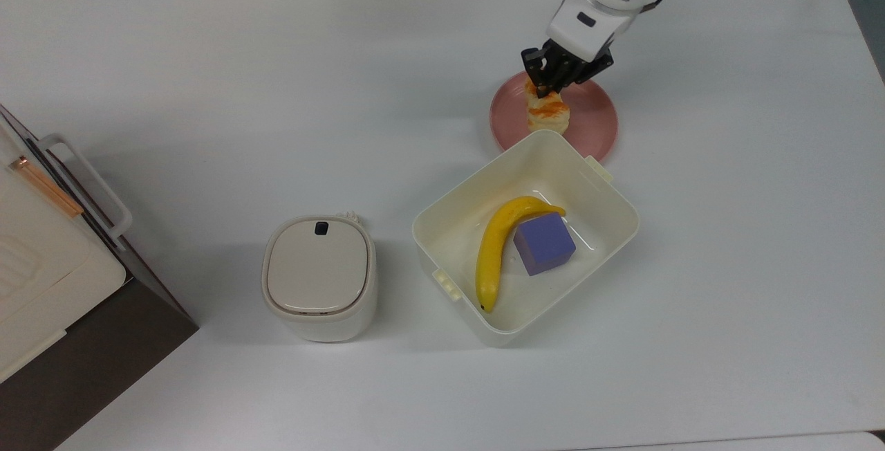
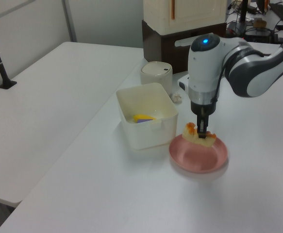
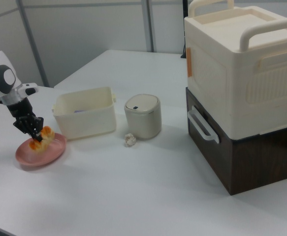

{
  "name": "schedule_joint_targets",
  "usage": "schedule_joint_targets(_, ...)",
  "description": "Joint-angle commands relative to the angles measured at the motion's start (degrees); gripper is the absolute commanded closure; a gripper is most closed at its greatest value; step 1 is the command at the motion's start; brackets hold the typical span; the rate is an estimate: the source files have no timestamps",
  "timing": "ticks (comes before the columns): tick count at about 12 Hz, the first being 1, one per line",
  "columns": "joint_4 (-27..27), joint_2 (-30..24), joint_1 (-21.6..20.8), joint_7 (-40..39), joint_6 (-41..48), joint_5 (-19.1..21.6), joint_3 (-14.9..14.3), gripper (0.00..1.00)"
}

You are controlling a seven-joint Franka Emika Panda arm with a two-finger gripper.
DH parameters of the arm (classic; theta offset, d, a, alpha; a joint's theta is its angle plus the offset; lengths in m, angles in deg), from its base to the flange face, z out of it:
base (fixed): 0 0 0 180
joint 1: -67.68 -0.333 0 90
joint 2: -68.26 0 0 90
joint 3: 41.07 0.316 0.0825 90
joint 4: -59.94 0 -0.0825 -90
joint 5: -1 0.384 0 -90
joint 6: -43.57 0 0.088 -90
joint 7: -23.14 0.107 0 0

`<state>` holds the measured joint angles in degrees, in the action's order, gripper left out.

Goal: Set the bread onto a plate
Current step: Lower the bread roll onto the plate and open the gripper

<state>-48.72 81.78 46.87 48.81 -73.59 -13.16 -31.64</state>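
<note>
The bread (image 1: 547, 111), a pale roll with an orange-brown glazed top, is low over the pink plate (image 1: 592, 119), at or just above its surface (image 2: 199, 137) (image 3: 41, 137). My gripper (image 1: 546, 88) is shut on the bread from above, its black fingers pinching the roll around its middle. The plate (image 2: 199, 158) (image 3: 40, 152) lies on the white table just behind the cream tub in the top view. In the left view my gripper (image 2: 201, 130) reaches straight down onto the plate; in the right view my gripper (image 3: 35, 132) sits at the far left.
A cream tub (image 1: 525, 236) holding a banana (image 1: 499, 247) and a purple block (image 1: 545, 243) touches the plate's near edge. A small cream lidded bin (image 1: 319, 278) stands to the top view's left. A stacked cream-and-brown cabinet (image 3: 241, 93) stands beyond the bin.
</note>
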Motion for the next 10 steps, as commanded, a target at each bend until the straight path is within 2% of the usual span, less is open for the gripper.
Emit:
schedule_joint_targets(1, 0.8, 1.5, -1.7, 3.6, 0.3, -2.5, 2.3, 0.86)
schedule_joint_targets(2, 0.7, 1.5, -1.8, 3.5, 0.8, -2.5, 2.7, 0.75)
schedule_joint_targets(3, 0.7, 1.4, -1.9, 3.0, 2.3, -2.5, 2.8, 0.52)
schedule_joint_targets(4, 0.8, 1.4, -1.8, 2.9, 2.6, -2.6, 2.8, 0.36)
schedule_joint_targets(8, 1.0, 0.6, -0.5, 1.0, 4.3, -2.6, 2.8, 0.09)
schedule_joint_targets(9, 1.0, -1.0, 0.7, -2.0, 6.9, -2.7, 2.8, 0.01)
schedule_joint_targets(10, 1.0, -3.2, 1.0, -8.1, 10.4, -2.7, 2.8, 0.01)
